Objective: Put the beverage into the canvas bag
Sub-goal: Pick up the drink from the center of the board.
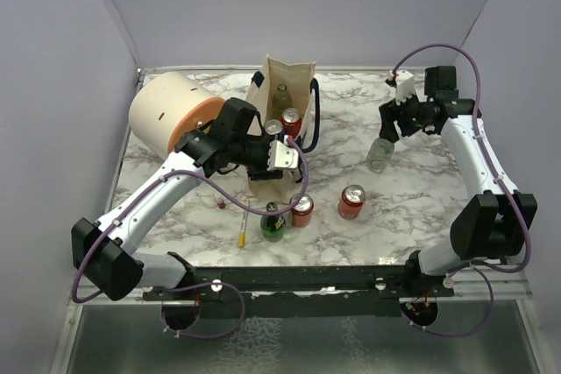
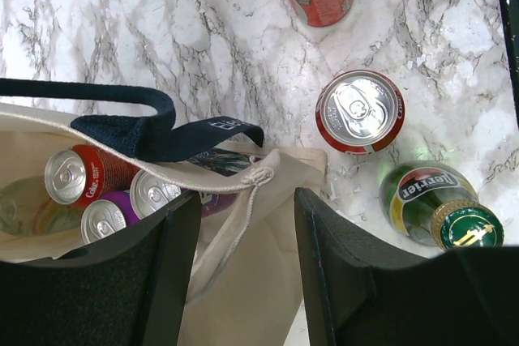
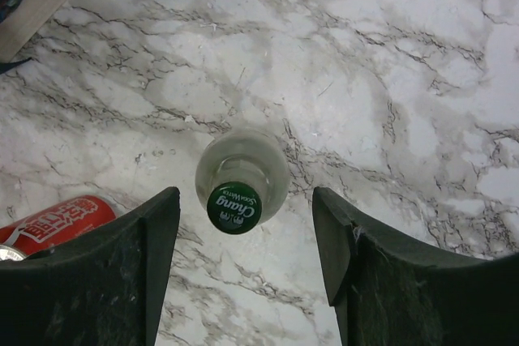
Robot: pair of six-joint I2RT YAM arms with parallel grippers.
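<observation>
Grasp step: right gripper (image 3: 245, 195), jaws spread, hovered over the upright green-capped clear glass bottle (image 3: 242, 174) on the marble table (image 1: 421, 203), well apart from the cream canvas bag (image 1: 289, 72) whose rim the part-open left gripper (image 2: 247, 204) straddled; next, lower and close.

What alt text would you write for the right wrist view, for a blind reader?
A clear bottle with a green cap stands on the marble table, centred between the fingers of the open right pincer, untouched. A red can shows at lower left.
</observation>
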